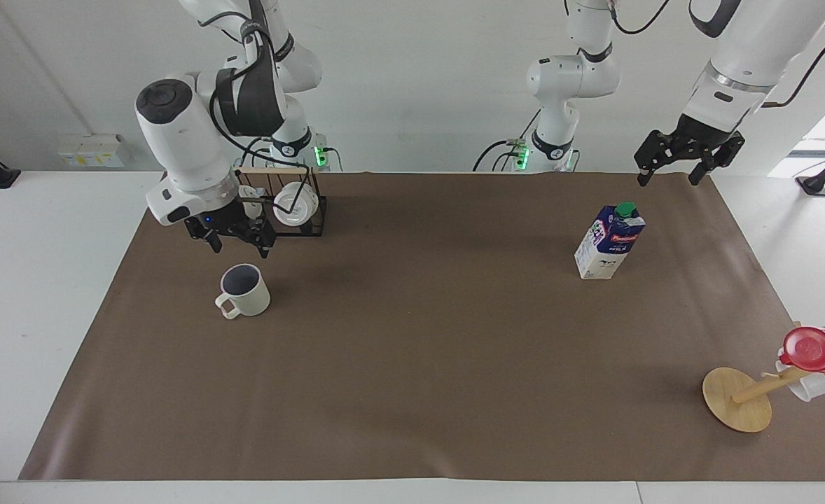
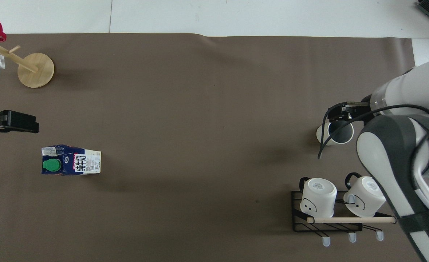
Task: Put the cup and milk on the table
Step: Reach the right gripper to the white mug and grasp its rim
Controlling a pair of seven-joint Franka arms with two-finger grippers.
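Facing view shows right end effector (image 1: 234, 241) spread, clear above cup (image 1: 244, 291).

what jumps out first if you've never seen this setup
The right gripper, jaws open, hangs just above the cream-white ceramic mug with a dark inside, at the right arm's end of the brown mat. Toward the left arm's end, the tall white and dark-blue milk carton with a green cap stands upright, with the left gripper waiting in the air, also open.
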